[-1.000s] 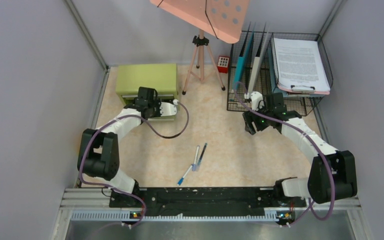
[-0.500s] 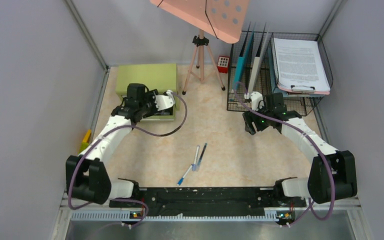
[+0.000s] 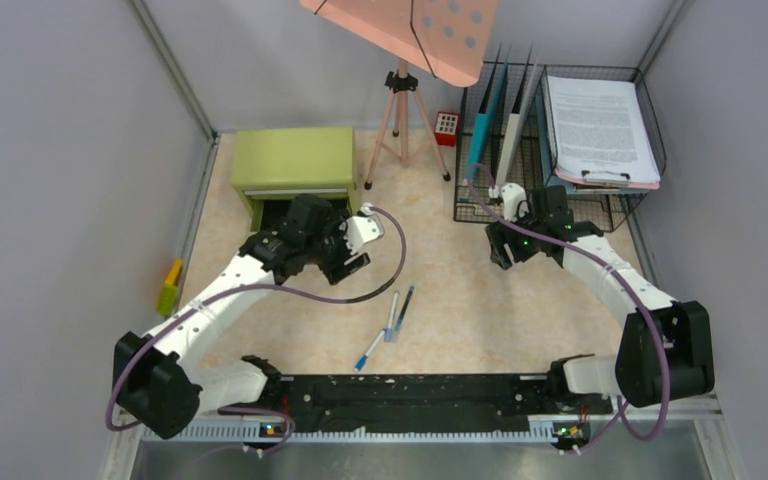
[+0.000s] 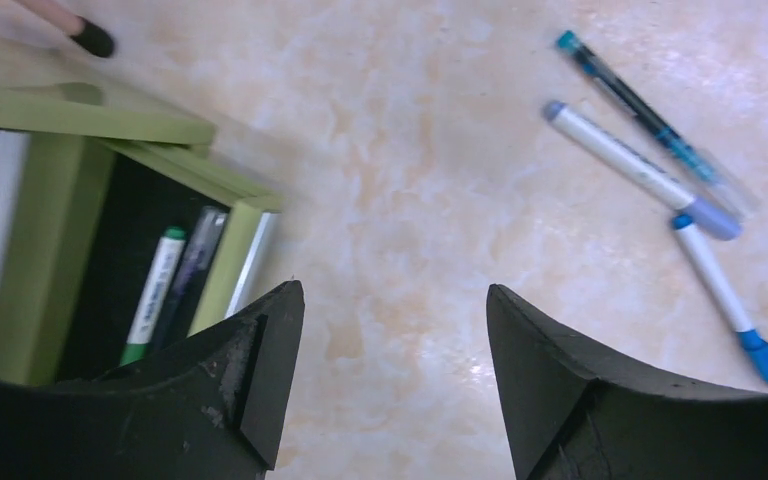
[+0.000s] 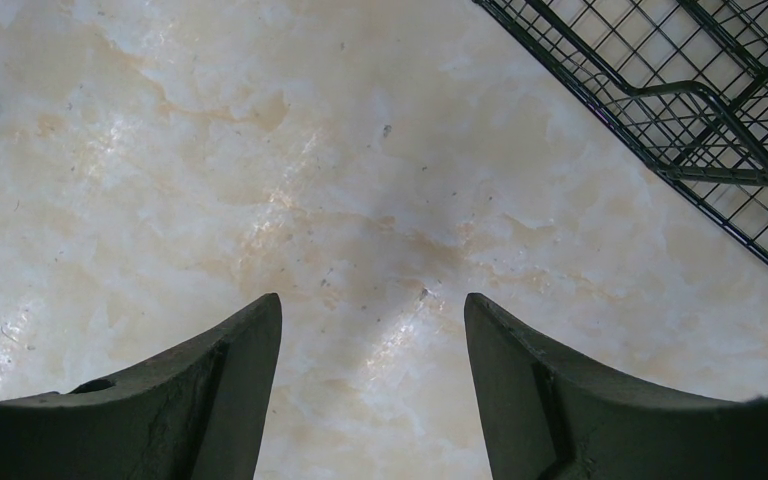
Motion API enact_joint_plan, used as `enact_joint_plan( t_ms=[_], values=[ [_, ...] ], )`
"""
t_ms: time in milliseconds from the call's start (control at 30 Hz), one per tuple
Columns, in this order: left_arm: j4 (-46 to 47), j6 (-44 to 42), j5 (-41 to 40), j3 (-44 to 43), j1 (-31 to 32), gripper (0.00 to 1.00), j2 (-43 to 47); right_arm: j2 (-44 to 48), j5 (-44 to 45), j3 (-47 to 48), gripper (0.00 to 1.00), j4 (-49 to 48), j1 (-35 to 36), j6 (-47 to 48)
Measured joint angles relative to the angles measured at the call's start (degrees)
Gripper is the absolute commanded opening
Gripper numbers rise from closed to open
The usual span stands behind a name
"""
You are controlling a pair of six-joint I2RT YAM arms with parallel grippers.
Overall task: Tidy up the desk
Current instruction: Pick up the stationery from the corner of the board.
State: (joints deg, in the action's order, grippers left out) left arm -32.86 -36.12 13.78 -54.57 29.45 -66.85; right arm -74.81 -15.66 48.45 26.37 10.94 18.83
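The left gripper [image 4: 390,320] hangs released and empty above the desk [image 4: 410,130]. It is between the green cabinet's open drawer [image 4: 105,280], which holds two pens, and three loose pens [image 4: 640,170] clustered near the desk's middle. These look light, stiff and smooth-barrelled, so they may roll. Each is best pinched mid-barrel, across its length. The right gripper [image 5: 370,330] is likewise spread and empty, beside the wire rack [image 5: 700,110].

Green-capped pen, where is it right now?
In the left wrist view, the green-capped pen lies inside the open drawer of the green cabinet, on the far left side of the desk, right beside a dark pen.
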Motion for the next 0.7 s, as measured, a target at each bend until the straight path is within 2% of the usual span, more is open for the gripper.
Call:
enact_joint_plan(
  t_ms=[300, 533, 700],
  values=[
    [-0.44, 10.67, 1.97, 1.49, 7.45, 0.73, -7.21, 0.0, 0.76, 0.0, 0.66, -0.15, -0.04, 0.0],
    [-1.03, 16.61, 2.36, 0.2, 8.07, 0.64, -16.98, 0.0, 1.01, 0.0, 0.66, -0.15, -0.24, 0.02],
    [-3.43, 17.77, 4.35, -2.56, 8.61, 0.63, -21.7, 0.0, 1.01, 0.0, 0.66, -0.17, -0.24, 0.04]
  ],
)
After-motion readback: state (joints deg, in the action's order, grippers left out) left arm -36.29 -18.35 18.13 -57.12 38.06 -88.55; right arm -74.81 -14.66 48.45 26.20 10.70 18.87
